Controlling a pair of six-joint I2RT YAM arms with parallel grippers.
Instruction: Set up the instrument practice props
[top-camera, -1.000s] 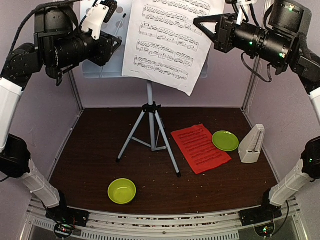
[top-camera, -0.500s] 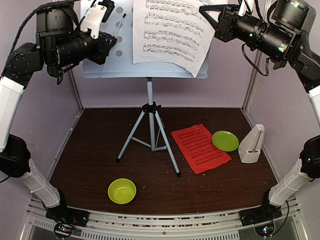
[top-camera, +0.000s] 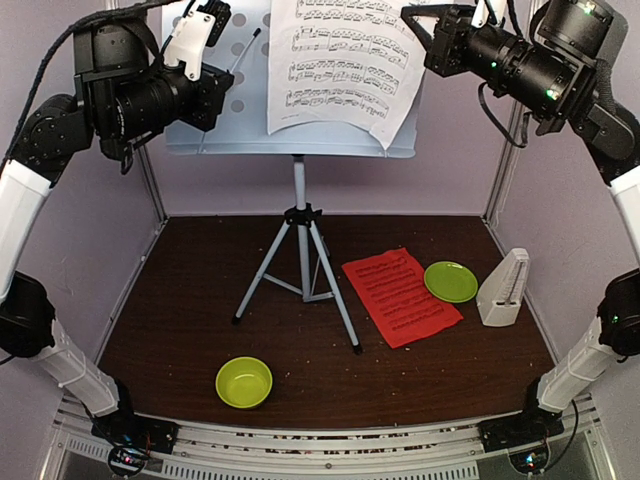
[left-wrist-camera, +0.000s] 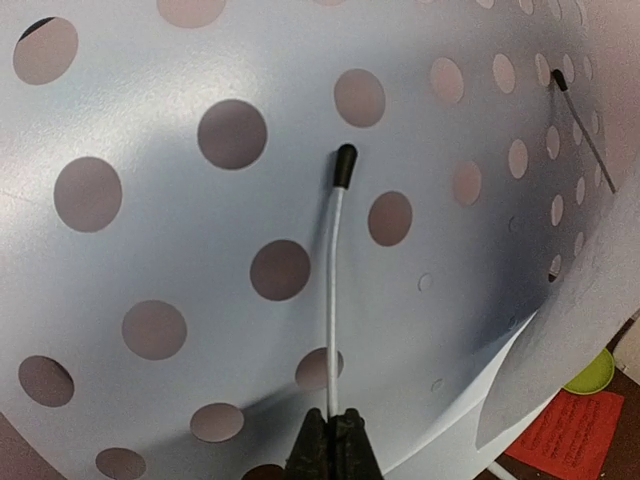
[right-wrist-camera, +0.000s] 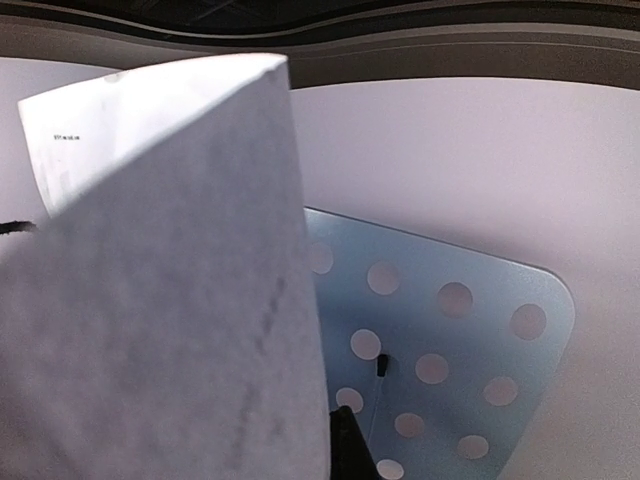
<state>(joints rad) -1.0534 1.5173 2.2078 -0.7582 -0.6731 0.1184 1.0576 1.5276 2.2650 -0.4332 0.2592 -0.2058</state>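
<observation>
Left tool (left-wrist-camera: 331, 447) is pinching the music stand's (left-wrist-camera: 190, 330) wire clip (left-wrist-camera: 335, 280). Right tool (top-camera: 415, 32) is pinching the white page (top-camera: 340, 70) near its top-right corner, a little off the desk. Any sideways pull is risking tipping the tripod or creasing the paper. The red page (top-camera: 400, 297) and metronome (top-camera: 503, 288) are lying near the right edge, flanking the plate (top-camera: 450, 281).

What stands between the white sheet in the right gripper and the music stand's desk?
The stand's other wire clip. The white sheet hangs in front of the perforated desk; the left gripper pinches the retaining wire left of the page, not across it.
</observation>
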